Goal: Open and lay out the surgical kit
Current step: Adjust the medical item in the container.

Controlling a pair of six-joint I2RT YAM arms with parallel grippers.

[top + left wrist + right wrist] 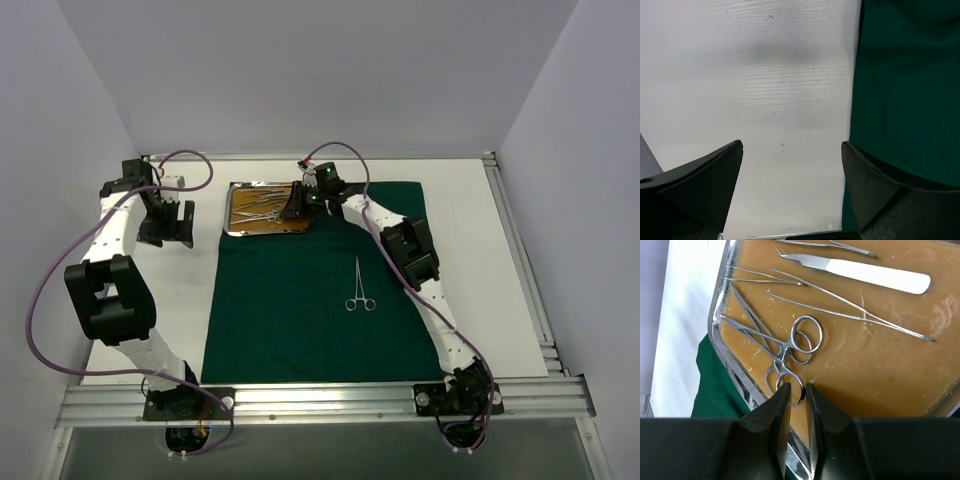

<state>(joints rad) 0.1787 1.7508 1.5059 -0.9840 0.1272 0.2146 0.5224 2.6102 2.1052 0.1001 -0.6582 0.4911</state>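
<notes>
The dark green cloth (310,310) lies spread flat. The steel tray (236,222) with an orange-brown inside sits at its far left corner. One ring-handled clamp (360,292) lies on the cloth at mid right. In the tray, two more ring-handled clamps (790,347) overlap, beside thin tweezers (840,302) and broad tweezers (875,276). My right gripper (797,390) is down in the tray, its jaws a narrow gap apart and straddling the rim of the nearest clamp ring. My left gripper (792,150) is wide open and empty over the white table, left of the cloth (910,85).
The tray's near rim (735,370) runs just on the near side of my right fingertips. White walls stand on both sides, and a metal rail (320,400) runs along the near table edge. My left arm (130,260) stands over the table's left strip.
</notes>
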